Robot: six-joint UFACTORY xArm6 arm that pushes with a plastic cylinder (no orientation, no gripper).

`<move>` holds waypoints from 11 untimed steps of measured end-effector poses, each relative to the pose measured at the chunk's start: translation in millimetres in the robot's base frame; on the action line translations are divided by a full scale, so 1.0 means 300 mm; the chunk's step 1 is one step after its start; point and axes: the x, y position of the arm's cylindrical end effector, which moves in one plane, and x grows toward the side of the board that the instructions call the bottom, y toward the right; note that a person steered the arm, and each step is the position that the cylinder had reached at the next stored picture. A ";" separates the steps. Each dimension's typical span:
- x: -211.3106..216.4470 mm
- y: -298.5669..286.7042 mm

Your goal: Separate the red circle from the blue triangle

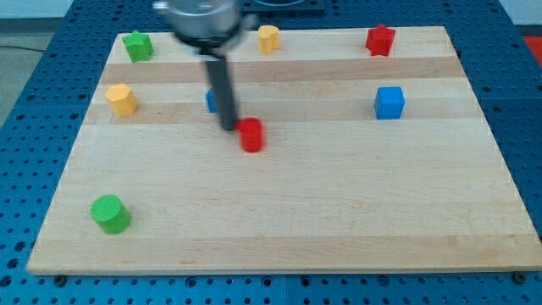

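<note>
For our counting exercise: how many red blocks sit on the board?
2. A red circle lies near the middle, just right of my tip; a red star is at the top right. None seems hidden.

My rod is showing motion-blurred, so its outline and the exact spot of my tip are smearing; whether the tip is touching the red circle just beside it cannot be told. The rod is covering most of a blue block toward the tabletop's far left part, leaving only a sliver, too little to make out its shape. The arm's body above is blurring too and is being cut off by the view's top edge.
</note>
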 end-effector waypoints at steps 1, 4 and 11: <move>0.163 0.058; 0.089 0.362; 0.412 0.725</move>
